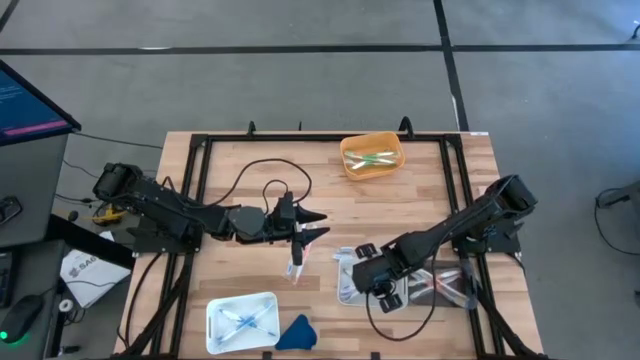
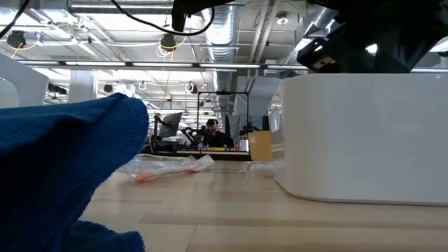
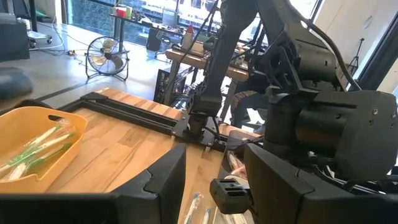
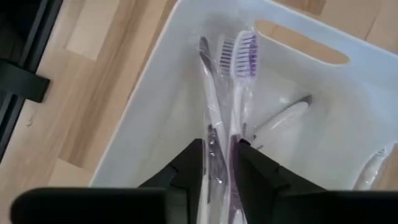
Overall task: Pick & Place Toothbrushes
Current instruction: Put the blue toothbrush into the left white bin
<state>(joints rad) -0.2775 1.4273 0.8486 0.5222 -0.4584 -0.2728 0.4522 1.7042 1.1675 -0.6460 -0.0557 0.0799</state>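
Seemingly 2 wrapped toothbrushes [image 4: 231, 93] between the right tool's [image 4: 219, 163] slightly parted fingers, over the white tray [image 4: 155, 99].

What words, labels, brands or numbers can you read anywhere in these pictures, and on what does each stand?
No text reads clearly enough to quote.
White card on the floor left of the table: dark print, too small to read.
Screen at the upper left: lines of text, too small to read.
Wrapped toothbrushes in the white bin: no print visible.
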